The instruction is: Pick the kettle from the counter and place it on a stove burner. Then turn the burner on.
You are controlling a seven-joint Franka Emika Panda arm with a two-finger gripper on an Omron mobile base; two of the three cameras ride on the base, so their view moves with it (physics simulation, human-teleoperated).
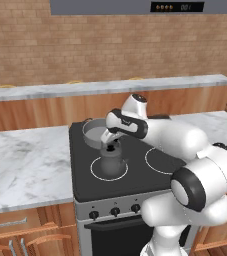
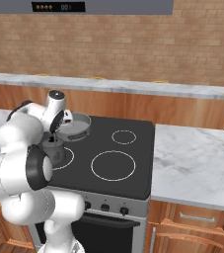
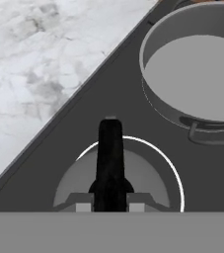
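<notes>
My claw [image 3: 109, 206] pinches the kettle [image 1: 110, 159] handle, frame centre; I should lower it squarely inside the burner [image 1: 109, 168] ring (pot [image 1: 96, 132] close behind).

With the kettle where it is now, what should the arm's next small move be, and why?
Probably open the gripper and let go. The kettle already sits inside the stove burner ring at the cooktop's front left, beside the pot, with the jaws shut on its black handle. Turning the burner on remains.

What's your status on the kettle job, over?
Gripper shut on kettle handle. Kettle over front-left burner ring. Grey pot close behind, apart. Knobs untouched.
</notes>
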